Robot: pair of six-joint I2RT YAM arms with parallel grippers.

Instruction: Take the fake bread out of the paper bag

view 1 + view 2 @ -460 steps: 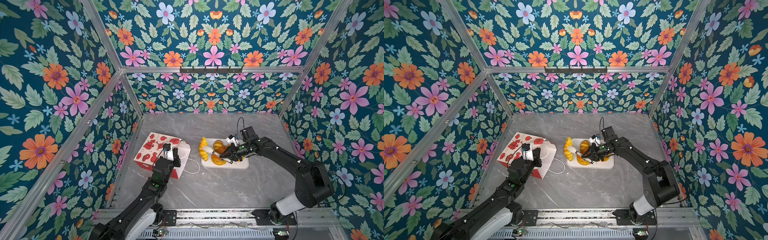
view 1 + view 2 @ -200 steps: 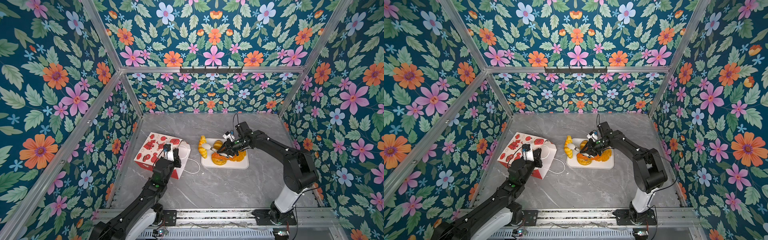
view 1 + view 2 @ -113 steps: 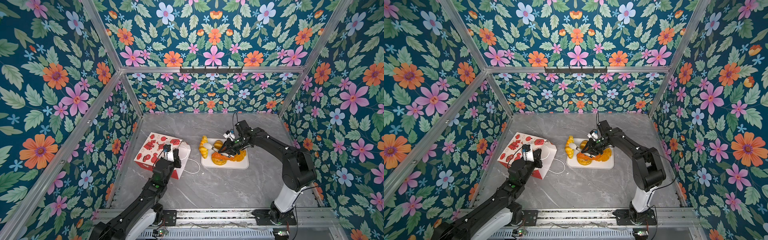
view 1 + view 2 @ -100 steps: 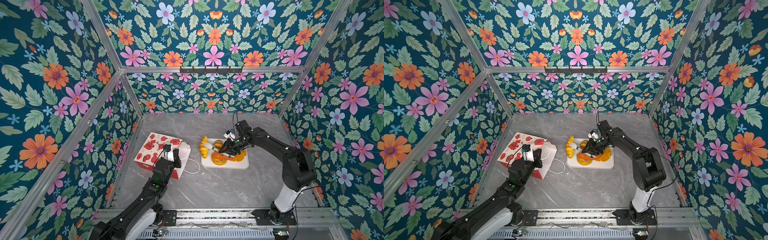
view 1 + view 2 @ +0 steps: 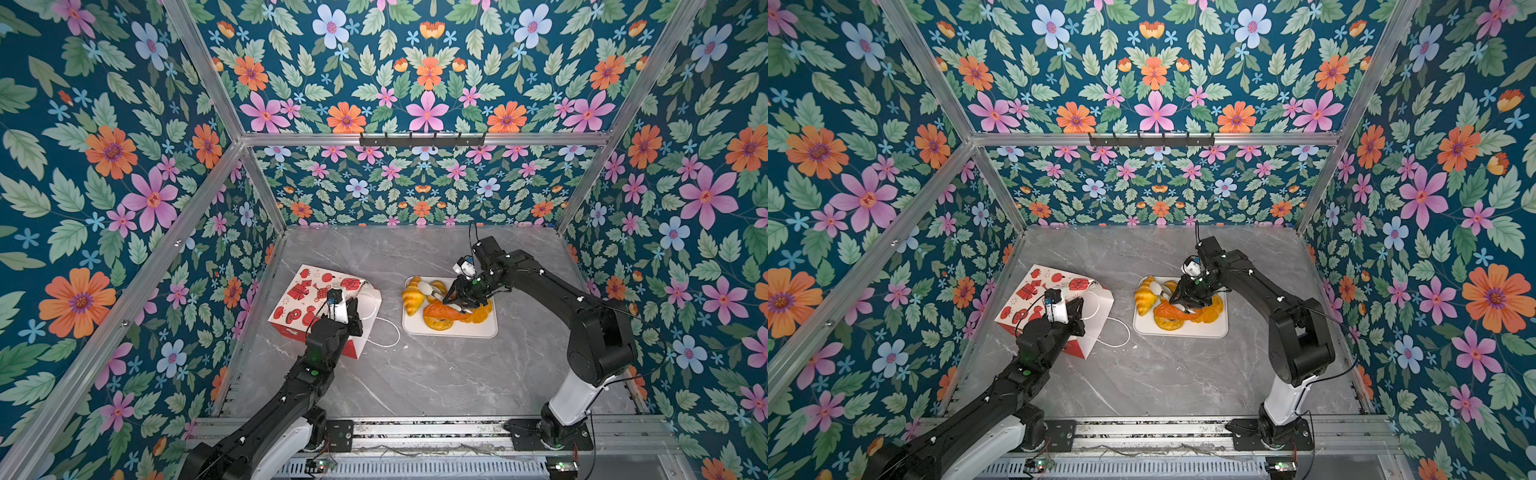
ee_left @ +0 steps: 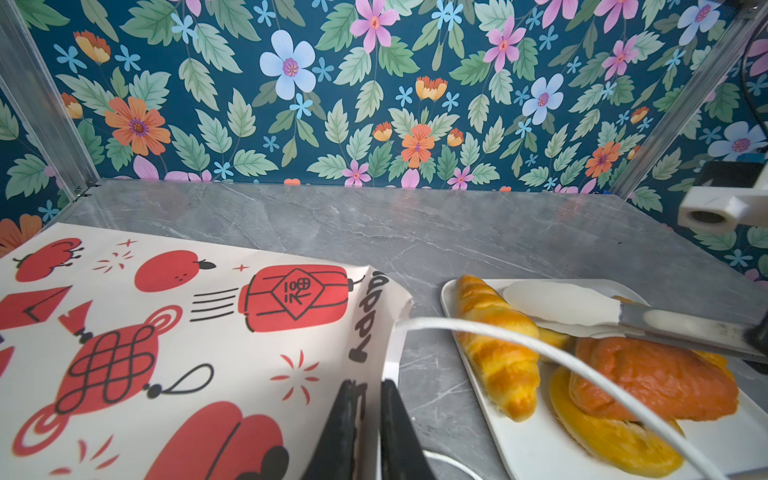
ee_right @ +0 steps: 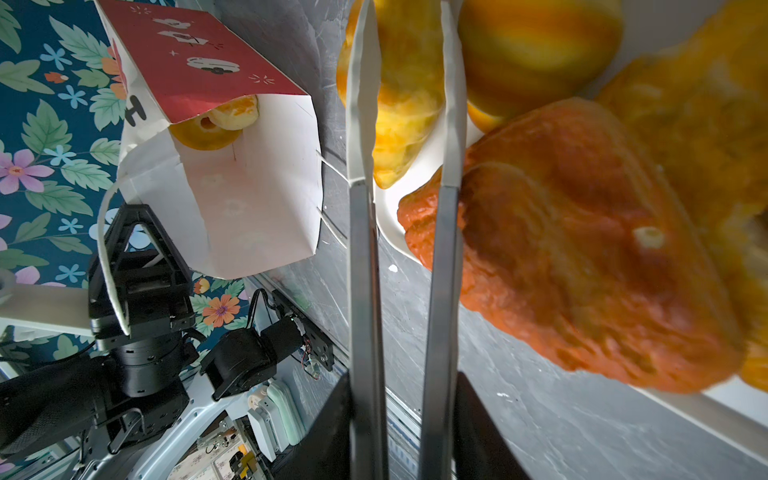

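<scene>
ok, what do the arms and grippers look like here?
Both the left arm and right arm are black with white base links and small green joint lights. Thin black cables loop to white wrist cameras. The left gripper has short black wedge fingers; the right gripper has the same fingers, holding long flat metal tongs with white tips.

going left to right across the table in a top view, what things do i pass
paper bag → its white cord handle → croissant → orange-brown bun
</scene>
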